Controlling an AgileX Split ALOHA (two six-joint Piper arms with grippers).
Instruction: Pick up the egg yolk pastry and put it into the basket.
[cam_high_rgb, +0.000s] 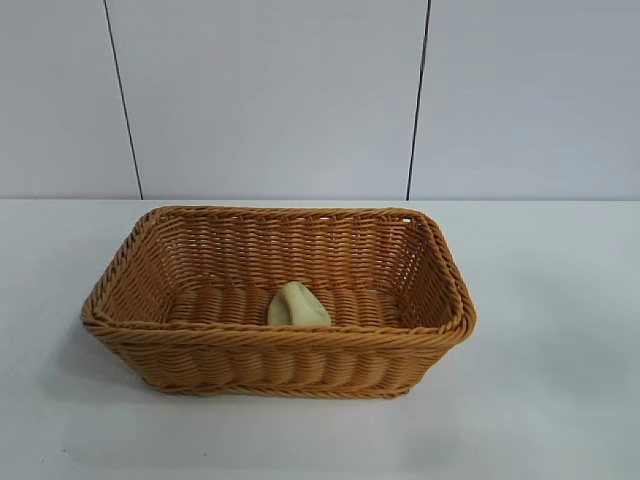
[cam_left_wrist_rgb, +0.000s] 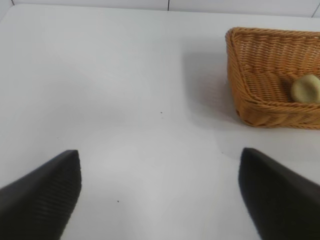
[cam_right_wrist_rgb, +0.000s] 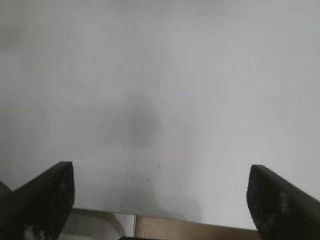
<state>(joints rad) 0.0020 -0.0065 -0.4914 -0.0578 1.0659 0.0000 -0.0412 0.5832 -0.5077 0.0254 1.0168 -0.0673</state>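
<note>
Exterior view: the pastry (cam_high_rgb: 297, 305) lies inside the basket (cam_high_rgb: 440, 290) at frame centre, tipped on its side.

Left wrist view: the left gripper (cam_left_wrist_rgb: 159, 192) gapes wide and empty, the basket at upper right.

Right wrist view: the right gripper (cam_right_wrist_rgb: 160, 200) is spread wide over the bare table (cam_right_wrist_rgb: 160, 75).

Little remains to go wrong; a stray arm could nudge the basket.

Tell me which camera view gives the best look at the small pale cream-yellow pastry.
The exterior view: the small pale cream-yellow pastry lies in full sight on the floor of the orange-brown woven wicker basket, near its front wall. The left wrist view catches it farther off at the picture's edge. The right wrist view shows only bare table.
</note>
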